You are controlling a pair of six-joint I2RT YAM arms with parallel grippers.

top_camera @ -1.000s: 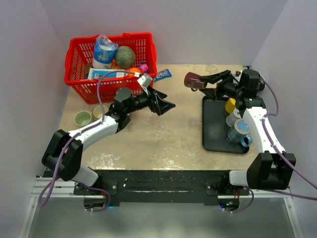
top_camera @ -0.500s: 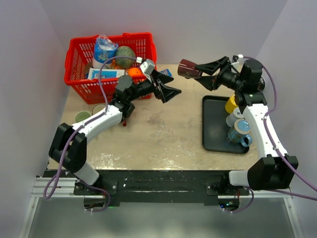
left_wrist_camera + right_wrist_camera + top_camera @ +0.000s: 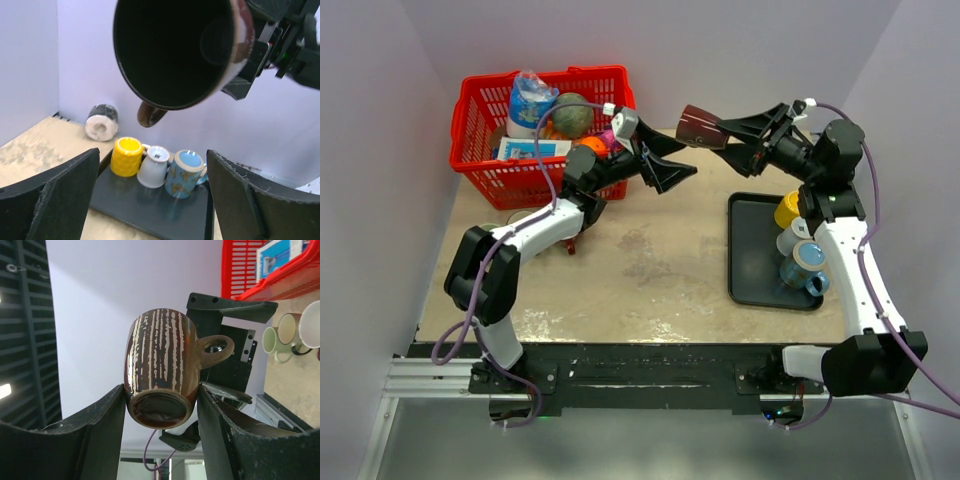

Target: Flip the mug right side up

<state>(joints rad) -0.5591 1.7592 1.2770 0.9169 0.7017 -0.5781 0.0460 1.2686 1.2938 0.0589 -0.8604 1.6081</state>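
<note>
right wrist view: right hand (image 3: pixel 161 392) pinches the mug (image 3: pixel 160 355) sideways, high above the counter (image 3: pixel 650 270).
left hand (image 3: pixel 152 157): spread wide, facing the mug's mouth.
risk: a misaligned handover could drop it onto the counter.

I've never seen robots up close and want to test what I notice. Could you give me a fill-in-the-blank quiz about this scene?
The right pincer grips a striped mug of ____ colour.
The left pincer, close by the mug's mouth, stands ____.
Three other mugs stand on a ____ tray.
The basket at the back is ____.
Missing words: brown; open; black; red.
</note>
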